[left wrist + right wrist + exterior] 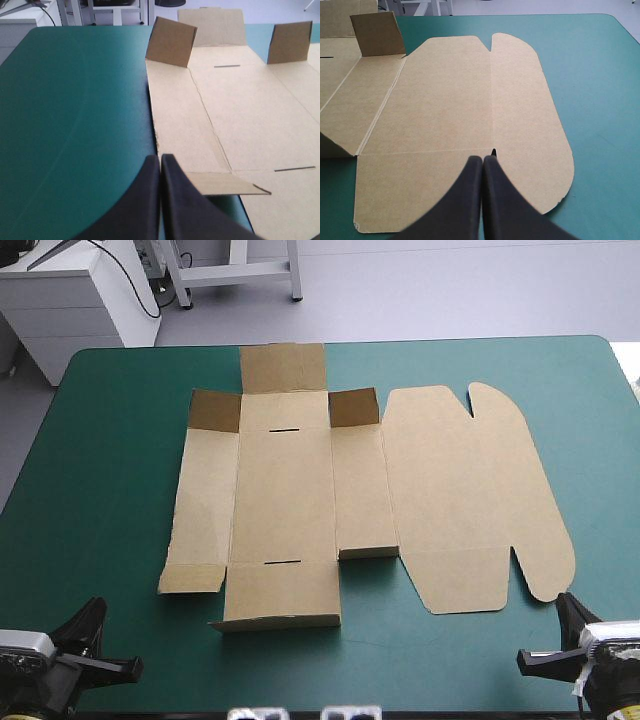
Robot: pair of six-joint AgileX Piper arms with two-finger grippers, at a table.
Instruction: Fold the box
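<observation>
The brown box (300,500) lies unfolded across the middle of the teal-green tabletop (100,440), with some flaps (214,410) raised on its far and near sides, while the left gripper (160,161) and right gripper (482,160), each with fingers pressed together, sit at the sheet's near corners.

The box (300,495) lies on the table (110,460), left pincer (160,157) and right pincer (482,159) by its near corners.
</observation>
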